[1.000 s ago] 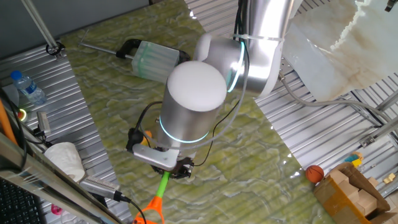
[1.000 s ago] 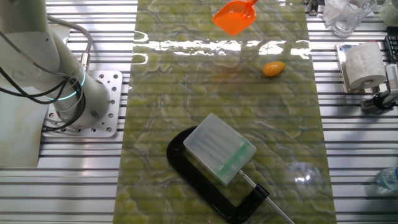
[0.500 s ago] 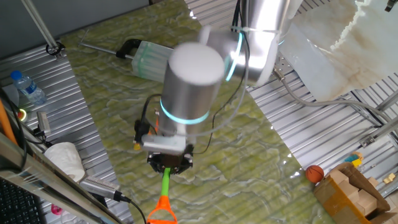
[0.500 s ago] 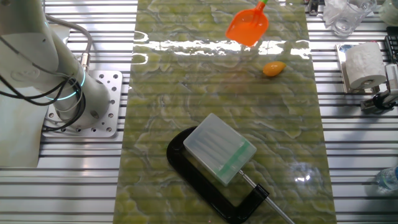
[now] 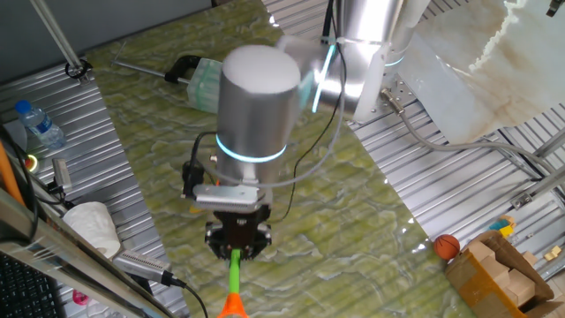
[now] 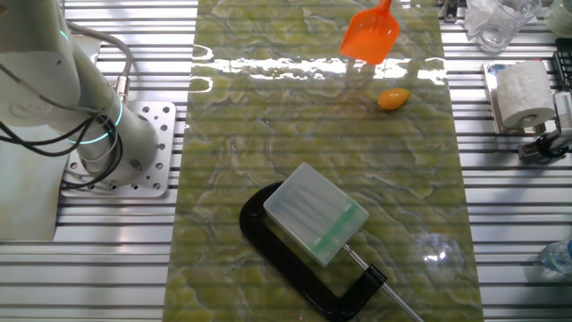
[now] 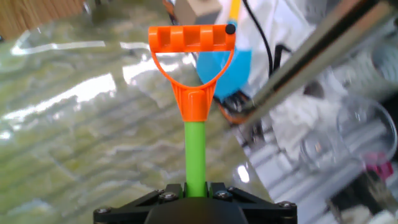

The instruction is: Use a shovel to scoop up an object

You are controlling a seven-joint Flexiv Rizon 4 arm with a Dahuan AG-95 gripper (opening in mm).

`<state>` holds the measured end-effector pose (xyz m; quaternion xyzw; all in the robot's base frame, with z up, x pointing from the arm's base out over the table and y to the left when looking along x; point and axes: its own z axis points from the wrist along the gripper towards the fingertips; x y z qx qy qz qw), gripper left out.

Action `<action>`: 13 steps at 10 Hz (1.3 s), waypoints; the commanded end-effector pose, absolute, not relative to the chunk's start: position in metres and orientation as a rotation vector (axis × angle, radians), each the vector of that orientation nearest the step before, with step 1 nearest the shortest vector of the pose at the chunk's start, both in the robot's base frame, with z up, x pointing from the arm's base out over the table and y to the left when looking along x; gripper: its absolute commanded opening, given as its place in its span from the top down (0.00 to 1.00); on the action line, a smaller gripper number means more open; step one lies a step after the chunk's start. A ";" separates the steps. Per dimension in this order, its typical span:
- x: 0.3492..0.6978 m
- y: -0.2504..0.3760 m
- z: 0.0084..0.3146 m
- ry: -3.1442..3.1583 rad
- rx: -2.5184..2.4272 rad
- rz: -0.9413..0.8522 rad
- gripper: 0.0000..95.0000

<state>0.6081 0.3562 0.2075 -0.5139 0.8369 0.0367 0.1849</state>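
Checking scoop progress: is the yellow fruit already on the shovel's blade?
No. The yellow fruit lies on the table, apart from the orange blade of the shovel held above it.

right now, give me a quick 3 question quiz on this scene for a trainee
1. True or false: the gripper is shut on the green shaft of the shovel.
2. In the other fixed view, is the object on the blade or on the table?
3. Multiple choice: the clear box sits on a) a black clamp b) a paper roll c) a bottle.

Key: 1 true; 2 on the table, apart from the blade; 3 a.
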 end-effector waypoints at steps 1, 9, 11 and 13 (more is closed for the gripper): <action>0.611 0.362 0.209 2.341 -1.431 0.073 1.00; 0.634 0.359 0.180 2.268 -1.412 0.054 1.00; 0.640 0.358 0.172 2.255 -1.431 0.046 1.00; 0.644 0.358 0.167 2.237 -1.442 0.053 1.00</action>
